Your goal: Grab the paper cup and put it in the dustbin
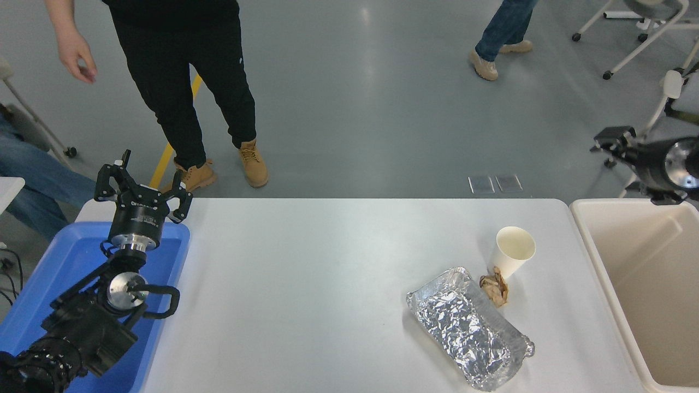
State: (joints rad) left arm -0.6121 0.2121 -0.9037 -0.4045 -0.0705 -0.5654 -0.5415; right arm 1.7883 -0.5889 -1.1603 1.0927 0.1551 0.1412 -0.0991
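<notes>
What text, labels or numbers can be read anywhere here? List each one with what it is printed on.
No text can be read with certainty.
White print on the body of the left gripper, parked over the blue tray: too small and blurred to read.
Paper cup, foil packet, brown paper scrap, dustbin, table: no print visible.
Right gripper: no legible marking.

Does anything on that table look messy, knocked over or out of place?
Nothing is spilled or tipped. The paper cup stands upright, empty inside. Beside it lie a crumpled brown paper scrap and a wrinkled foil packet, litter rather than damage. The dustbin sits at the right.
</notes>
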